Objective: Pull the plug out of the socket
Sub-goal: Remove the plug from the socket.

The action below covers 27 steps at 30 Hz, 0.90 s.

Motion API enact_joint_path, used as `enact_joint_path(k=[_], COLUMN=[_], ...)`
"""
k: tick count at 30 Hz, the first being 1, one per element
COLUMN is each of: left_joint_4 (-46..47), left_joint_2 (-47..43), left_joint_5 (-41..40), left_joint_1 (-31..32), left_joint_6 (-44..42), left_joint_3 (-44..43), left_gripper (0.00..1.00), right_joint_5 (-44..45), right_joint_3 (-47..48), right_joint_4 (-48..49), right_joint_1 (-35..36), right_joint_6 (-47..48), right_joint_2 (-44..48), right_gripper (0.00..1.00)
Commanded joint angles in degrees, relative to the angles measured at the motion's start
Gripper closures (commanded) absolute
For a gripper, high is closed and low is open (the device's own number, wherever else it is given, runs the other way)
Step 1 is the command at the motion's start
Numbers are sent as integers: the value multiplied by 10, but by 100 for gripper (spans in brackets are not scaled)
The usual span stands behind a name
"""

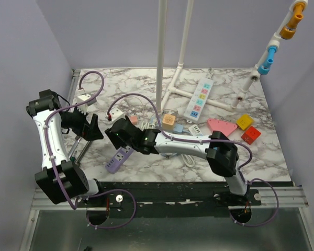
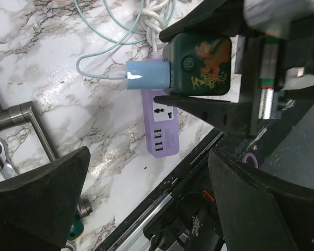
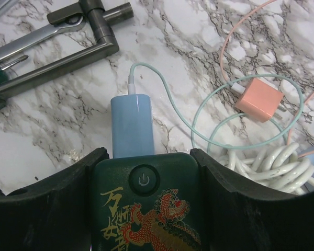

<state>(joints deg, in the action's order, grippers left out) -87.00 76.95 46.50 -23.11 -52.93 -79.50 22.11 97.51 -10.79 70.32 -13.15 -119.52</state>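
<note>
A dark green socket block (image 3: 144, 209) with a power button and a red-gold lion print is clamped between my right gripper's (image 3: 146, 157) jaws. A light blue plug (image 3: 132, 125) sticks out of its front end, with a mint cable (image 3: 167, 99) running from it. In the left wrist view the same green block (image 2: 201, 65) and blue plug (image 2: 146, 75) sit over the far end of a purple power strip (image 2: 162, 128). My left gripper (image 2: 146, 198) is open and empty, a short way from the plug. In the top view it (image 1: 93, 128) is left of the right gripper (image 1: 120, 134).
Metal wrenches (image 3: 57, 52) lie on the marble beyond the plug. A pink charger (image 3: 259, 99) and a coiled white cable (image 3: 272, 167) lie to the right. A white power strip (image 1: 199, 98), white pipe frame (image 1: 167, 78) and coloured blocks (image 1: 250, 135) stand at the back right.
</note>
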Motion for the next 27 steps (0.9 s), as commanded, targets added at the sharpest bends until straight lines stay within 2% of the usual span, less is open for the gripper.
enact_joint_path(k=[1,7,9,12,14,19,21,24,27], left_joint_4=[-23,-8,-10,-40,-54,-55,-56,-56,-56], left_joint_2=[-17,-41,-42,-34,-43,-159,-196,-226,-229], left_joint_5=[27,36,39,67,109,180,203,211,227], left_joint_1=[-11,-16,-18,-25,-38,-45,-42,-14,18], left_joint_6=[-33,-52,-52,-76,-119,-371,-438,-498,-489], left_joint_3=[4,42,31,-6,-11,82,104,127,119], left_gripper=[2,1,2,1,2,1,1,1,1], right_joint_5=[28,45,56,16,-25,-148,-172,-186,-179], right_joint_3=[-22,-26,-30,-33,-35,-65,-99,-148,-162], right_joint_4=[42,43,39,16,-15,-82,-79,-49,-39], right_joint_1=[7,6,3,-7,-9,-10,-10,-10,-10], right_joint_6=[-6,16,26,47,66,99,111,126,158], right_joint_2=[36,69,91,129,157,214,241,280,294], right_gripper=[99,99,99,99,99,99,99,99,99])
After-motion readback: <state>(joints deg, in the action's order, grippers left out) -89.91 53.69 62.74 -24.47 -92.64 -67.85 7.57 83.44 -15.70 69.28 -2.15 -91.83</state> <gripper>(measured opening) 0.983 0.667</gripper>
